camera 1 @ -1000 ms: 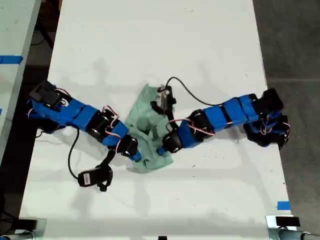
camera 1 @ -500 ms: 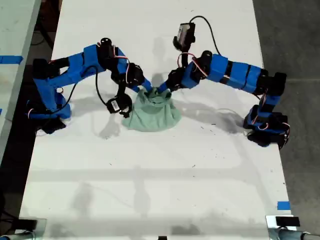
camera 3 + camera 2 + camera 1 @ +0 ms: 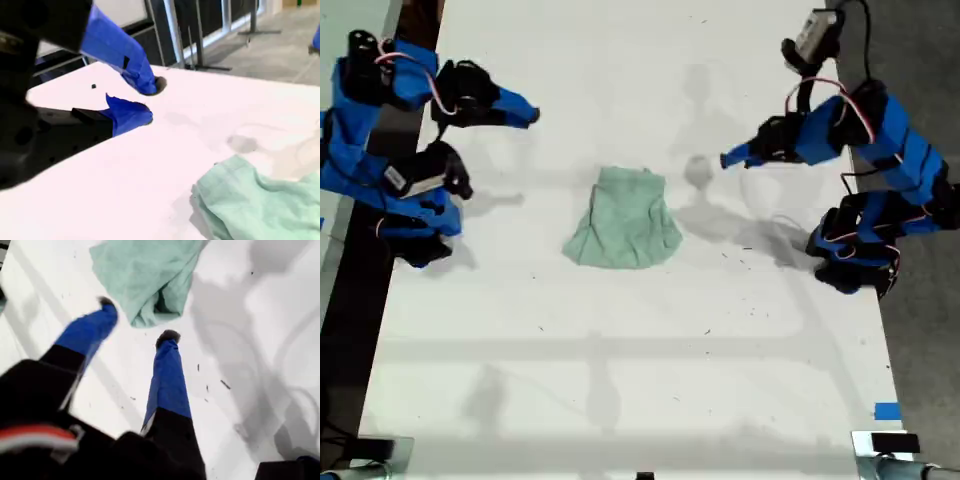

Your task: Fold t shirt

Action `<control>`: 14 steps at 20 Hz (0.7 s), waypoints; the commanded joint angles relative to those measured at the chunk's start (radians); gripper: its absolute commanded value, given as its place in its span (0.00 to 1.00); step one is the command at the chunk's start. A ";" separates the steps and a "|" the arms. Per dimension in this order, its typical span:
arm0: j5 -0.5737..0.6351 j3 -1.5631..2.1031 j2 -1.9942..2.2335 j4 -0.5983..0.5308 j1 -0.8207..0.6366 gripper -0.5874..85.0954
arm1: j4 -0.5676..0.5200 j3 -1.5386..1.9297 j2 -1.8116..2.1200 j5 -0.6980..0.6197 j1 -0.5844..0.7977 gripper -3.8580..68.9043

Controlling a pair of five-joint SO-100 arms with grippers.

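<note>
Two blue arms (image 3: 415,150) flanking shirt (image 3: 623,218)

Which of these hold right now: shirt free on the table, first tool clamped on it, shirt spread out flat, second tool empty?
1. The t shirt lies on the white table between the two arms, with no tool touching it. True.
2. My first tool is shut on the shirt's edge. False: the first wrist view shows its jaws wide apart and empty, and it is clear of the cloth.
3. The shirt is spread out flat at full length. False: it sits as a compact, wrinkled, bunched bundle.
4. My second tool holds nothing. True: its jaws stand apart over bare table, with the shirt off to one side.
</note>
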 commanded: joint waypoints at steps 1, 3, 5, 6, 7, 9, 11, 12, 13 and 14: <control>-0.169 0.588 0.637 -0.167 0.117 0.00 | -0.095 0.456 0.604 0.169 -0.215 0.07; -0.210 1.243 1.094 -0.486 0.308 0.01 | -0.169 0.874 1.062 0.293 -0.357 0.07; -0.222 1.545 1.051 -0.696 0.396 0.02 | -0.138 1.080 1.049 0.408 -0.500 0.26; -0.224 1.707 1.089 -0.811 0.391 0.03 | -0.236 1.197 1.046 0.344 -0.554 0.38; -0.270 1.795 1.080 -0.839 0.377 0.04 | -0.273 1.330 1.049 0.365 -0.572 0.37; -0.250 1.796 1.085 -0.583 0.310 0.15 | -0.331 1.479 1.031 0.087 -0.572 0.35; 0.023 1.796 1.072 -0.560 0.276 0.17 | -0.351 1.493 1.045 -0.222 -0.563 0.33; 0.209 1.796 1.072 -0.560 0.250 0.17 | -0.353 1.494 1.045 -0.272 -0.568 0.31; 0.370 1.796 1.075 -0.566 0.238 0.16 | -0.356 1.494 1.045 -0.354 -0.571 0.30; 0.374 1.796 1.077 -0.568 0.233 0.16 | -0.357 1.496 1.045 -0.376 -0.572 0.29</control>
